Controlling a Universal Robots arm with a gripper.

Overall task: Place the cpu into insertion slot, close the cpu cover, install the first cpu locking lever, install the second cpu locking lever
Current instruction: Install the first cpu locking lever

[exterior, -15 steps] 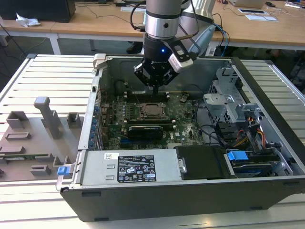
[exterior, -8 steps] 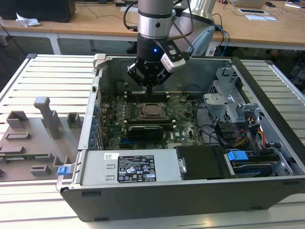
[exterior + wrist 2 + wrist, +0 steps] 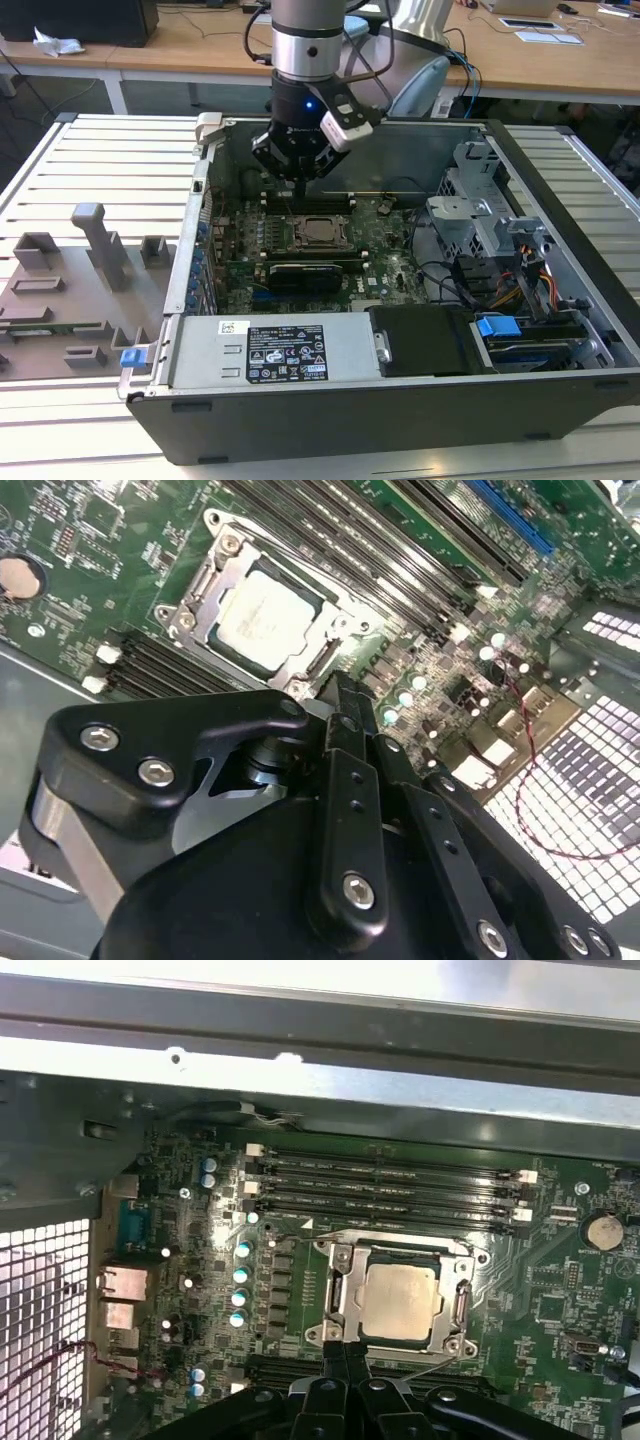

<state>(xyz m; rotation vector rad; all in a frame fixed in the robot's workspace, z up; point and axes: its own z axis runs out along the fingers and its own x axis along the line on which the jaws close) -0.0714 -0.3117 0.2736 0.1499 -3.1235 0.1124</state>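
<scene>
Cpu point(image 3: 400, 1298) inside cpu cover point(image 3: 341, 1290) window, fingers point(image 3: 335, 1365) together, tips overlapping cover's edge

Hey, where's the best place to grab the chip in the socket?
By two opposite edges, from straight above. The chip lies flat with only its top exposed, and the metal frame overlaps its rim, so the frame would likely have to lift first.

cpu point(image 3: 400, 1298) framed by closed cpu cover point(image 3: 344, 1290); end effector point(image 3: 346, 1352) just beside.
</scene>
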